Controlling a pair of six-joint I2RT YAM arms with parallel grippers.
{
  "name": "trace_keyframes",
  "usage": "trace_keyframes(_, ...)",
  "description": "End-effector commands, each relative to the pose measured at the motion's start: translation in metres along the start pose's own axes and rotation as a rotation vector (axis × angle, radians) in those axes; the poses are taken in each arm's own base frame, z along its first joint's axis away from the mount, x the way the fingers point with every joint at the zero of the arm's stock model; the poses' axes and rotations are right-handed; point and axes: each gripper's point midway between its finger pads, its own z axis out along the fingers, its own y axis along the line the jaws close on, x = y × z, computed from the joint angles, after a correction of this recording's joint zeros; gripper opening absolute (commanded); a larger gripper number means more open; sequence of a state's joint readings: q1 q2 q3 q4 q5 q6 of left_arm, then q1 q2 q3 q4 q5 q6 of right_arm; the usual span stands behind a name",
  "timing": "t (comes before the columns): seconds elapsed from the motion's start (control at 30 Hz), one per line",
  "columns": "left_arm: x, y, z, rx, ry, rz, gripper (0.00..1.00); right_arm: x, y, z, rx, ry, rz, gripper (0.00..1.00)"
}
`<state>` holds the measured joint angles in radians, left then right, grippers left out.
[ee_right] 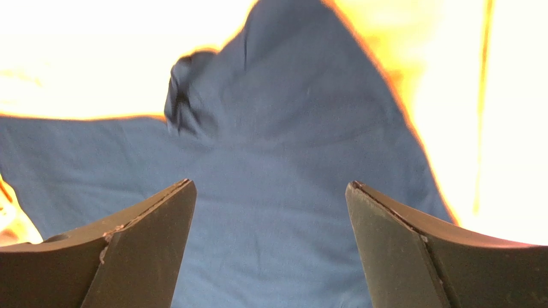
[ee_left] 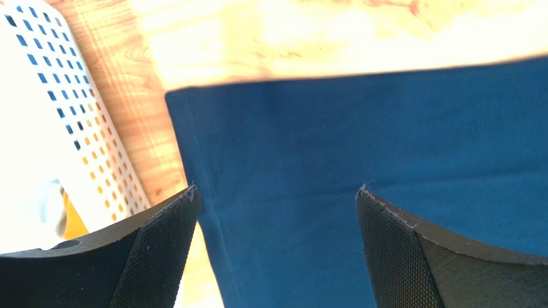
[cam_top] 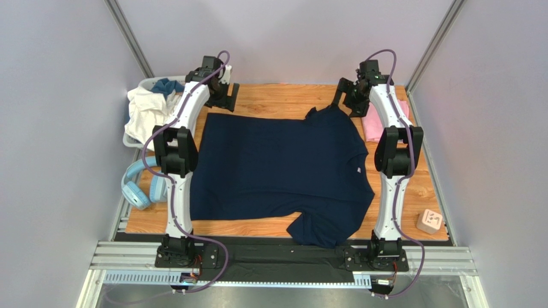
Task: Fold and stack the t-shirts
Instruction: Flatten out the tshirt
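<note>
- Navy t-shirt (cam_top: pixel 276 173) is lying spread flat and sideways across the wooden surface (cam_top: pixel 276 96), hem toward the left arm. Its near sleeve is drooping over the surface's front edge.
- Pink t-shirt (cam_top: pixel 376 122) is sitting at the far right edge, just beside the navy one and partly hidden behind the right arm. It is possibly folded already, but too little is showing to say.
- Left tool (ee_left: pixel 276 188) is hovering over the far hem corner with its jaws standing wide and nothing between them. The white basket (ee_left: pixel 58 115) is sitting just beside that corner.
- Right tool (ee_right: pixel 270 182) is hovering over the far sleeve, where the cloth is bunching a little. Its jaws are likewise gaping wide and empty.
- Step in hand, as a judgement: both arms are lining up on the far edge for the navy shirt's first fold. No cloth is pinched yet.
- The next move is calling for both tools to drop onto the far edge and pinch one layer each. They would then be carrying it evenly toward the near edge, with the rumpled sleeve tucked in on the way.
</note>
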<state>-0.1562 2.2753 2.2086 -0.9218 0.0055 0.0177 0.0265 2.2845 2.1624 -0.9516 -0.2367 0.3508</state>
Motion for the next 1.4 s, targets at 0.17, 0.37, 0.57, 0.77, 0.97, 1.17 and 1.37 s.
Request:
trace_keyframes(0.17,0.004,-0.003,0.042,0.102,0.027,-0.059,0.96,-0.076,0.014,0.027,-0.192,-0.184,-0.057,0.93)
trace_keyframes(0.37,0.028,-0.009,0.067,0.105,0.093,-0.012,0.95,-0.075,0.005,0.055,-0.271,-0.159,0.004,0.93)
trace_keyframes(0.57,0.029,-0.006,0.082,0.092,0.081,0.013,0.96,-0.079,0.003,0.063,-0.309,-0.166,-0.006,0.93)
trace_keyframes(0.77,0.024,-0.007,0.086,0.121,0.067,0.008,0.96,-0.093,0.004,0.058,-0.402,-0.205,-0.033,0.94)
trace_keyframes(0.97,0.024,-0.006,0.080,0.146,0.071,0.000,0.96,-0.105,-0.001,0.061,-0.470,-0.227,-0.017,0.94)
trace_keyframes(1.17,0.034,0.000,0.083,0.138,0.093,0.035,0.96,-0.106,0.005,0.063,-0.546,-0.225,-0.024,0.94)
trace_keyframes(1.37,0.037,0.001,0.086,0.145,0.095,0.060,0.96,-0.100,0.009,0.068,-0.604,-0.199,-0.024,0.92)
